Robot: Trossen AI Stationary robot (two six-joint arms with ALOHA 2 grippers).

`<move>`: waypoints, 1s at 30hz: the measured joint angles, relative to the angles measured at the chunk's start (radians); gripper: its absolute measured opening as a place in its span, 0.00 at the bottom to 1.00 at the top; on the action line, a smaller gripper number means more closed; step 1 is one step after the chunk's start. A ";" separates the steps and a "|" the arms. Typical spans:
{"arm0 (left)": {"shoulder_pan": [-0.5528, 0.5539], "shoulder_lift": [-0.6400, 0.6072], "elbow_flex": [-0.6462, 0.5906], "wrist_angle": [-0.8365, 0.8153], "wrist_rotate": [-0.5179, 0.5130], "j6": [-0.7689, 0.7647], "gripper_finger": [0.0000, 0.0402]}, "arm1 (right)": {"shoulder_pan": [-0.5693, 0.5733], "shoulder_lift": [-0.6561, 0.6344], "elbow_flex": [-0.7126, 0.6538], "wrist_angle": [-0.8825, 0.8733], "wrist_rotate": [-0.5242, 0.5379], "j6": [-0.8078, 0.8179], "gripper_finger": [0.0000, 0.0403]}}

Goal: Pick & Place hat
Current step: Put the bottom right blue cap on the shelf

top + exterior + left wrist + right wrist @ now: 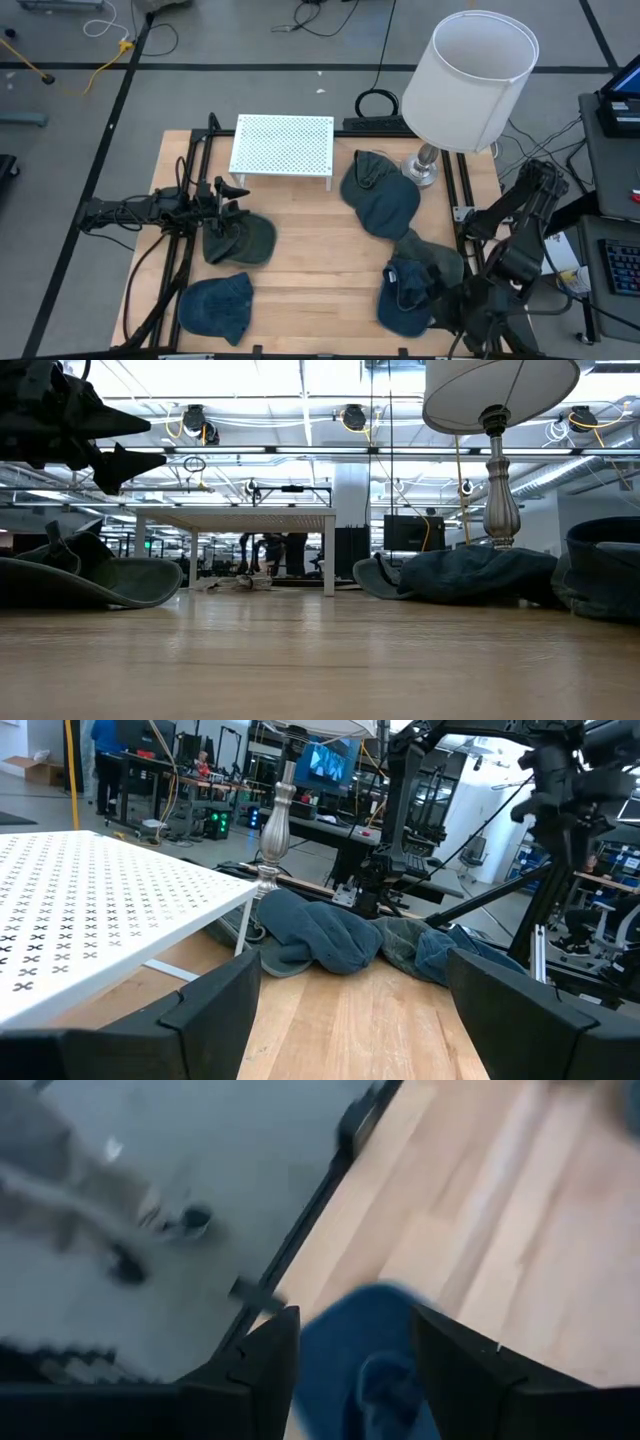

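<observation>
Several soft hats lie on the wooden table [300, 270]. A blue hat [405, 295] rests at the near right, partly on top of an olive hat [432, 255]. My right gripper [452, 318] hangs open over the table's near right corner. In its wrist view [355, 1330] the blue hat [370, 1370] shows beyond the gap between the fingers, which are not on it. A dark teal hat [380, 195] lies by the lamp. My left gripper [232, 190] waits open and level at the left, above a dark olive hat [245, 240]. Another blue hat [215, 305] sits near left.
A white perforated rack [283, 145] stands on legs at the far middle. A lamp with a white shade [470, 75] stands at the far right on its metal foot [420, 170]. A black frame rail [300, 1240] runs along the table's right edge. Bare wood lies mid-table.
</observation>
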 joint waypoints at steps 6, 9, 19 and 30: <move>0.000 0.000 0.000 0.000 0.000 0.000 0.81 | 0.000 0.009 0.000 -0.078 -0.085 -0.011 0.44; 0.000 0.000 0.000 0.000 0.000 0.000 0.81 | -0.001 0.009 0.000 -0.129 -0.121 -0.031 0.44; 0.000 0.000 0.000 0.000 0.000 0.000 0.81 | -0.002 0.009 0.000 -0.202 -0.160 -0.242 0.44; 0.000 0.000 0.000 0.000 0.000 0.000 0.81 | -0.002 0.024 -0.026 -0.182 -0.156 -0.287 0.44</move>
